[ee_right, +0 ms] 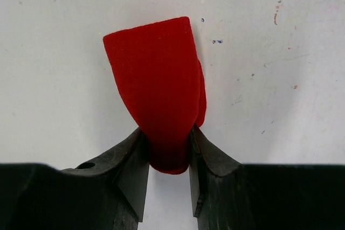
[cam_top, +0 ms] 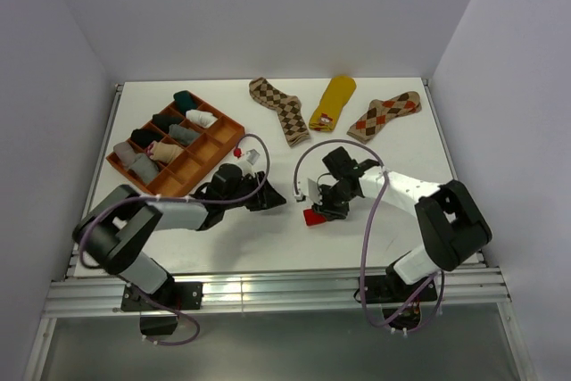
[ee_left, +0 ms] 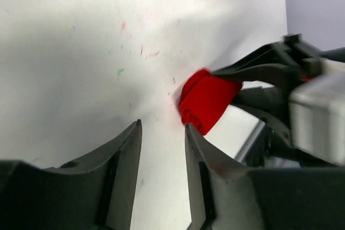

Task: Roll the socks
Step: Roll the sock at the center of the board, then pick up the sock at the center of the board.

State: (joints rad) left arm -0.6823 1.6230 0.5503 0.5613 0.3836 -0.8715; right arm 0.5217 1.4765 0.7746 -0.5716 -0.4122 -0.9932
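Right hand [ee_right: 167,130] clamped on red sock [ee_right: 156,74]; left hand [ee_left: 163,125] apart, nearby.

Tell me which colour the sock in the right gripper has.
The sock is red; the right wrist view shows it best.

White table [cam_top: 268,238] between pale, seemingly lavender walls [cam_top: 268,6].

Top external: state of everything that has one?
right gripper, shut on red sock
red sock, folded, gripped at one end
left gripper, open, empty
left argyle sock, flat, unrolled
right argyle sock, flat, unrolled
mustard sock, flat, unrolled
orange tray, several compartments hold rolled socks
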